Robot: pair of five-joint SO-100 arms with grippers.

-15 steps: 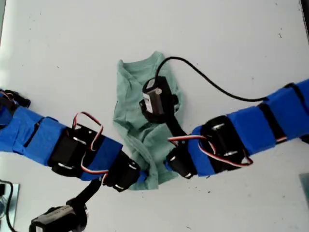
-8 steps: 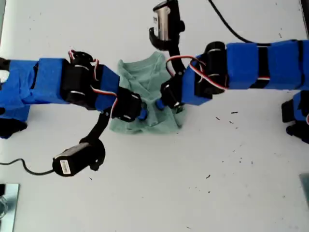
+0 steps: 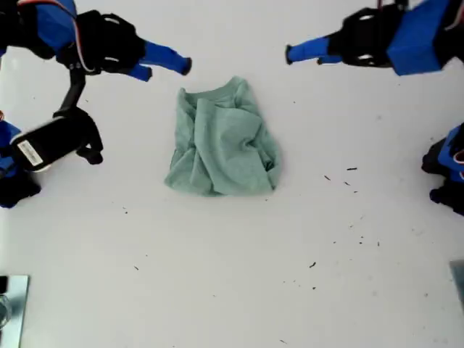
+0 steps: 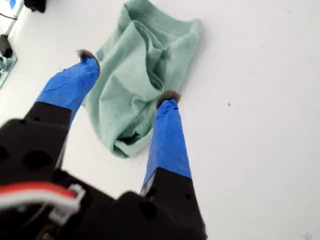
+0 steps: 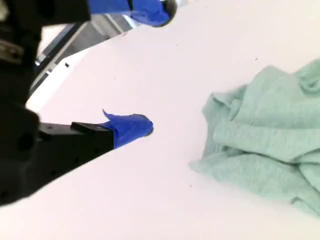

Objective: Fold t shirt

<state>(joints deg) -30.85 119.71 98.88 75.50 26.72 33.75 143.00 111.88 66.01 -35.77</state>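
2 hands [image 4: 125, 75] [image 5: 150, 70] open, empty; t shirt [image 3: 221, 141] bunched on white table [image 3: 290, 275].

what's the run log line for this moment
t shirt: bunched on table, unheld | my first gripper: open, off shirt | my second gripper: open, off shirt

Both arms are black with blue tape wrapping, blue-taped gripper fingers [image 4: 167, 135], and red-white wires.

The t shirt [image 3: 221, 141] is soft cloth, pale green with tiny flecks, matt and wrinkly. The table [image 3: 290, 268] is smooth and white, with a dull shine. My first gripper [image 4: 127, 75] and my second gripper [image 5: 152, 67] wear matt blue tape over black plastic.
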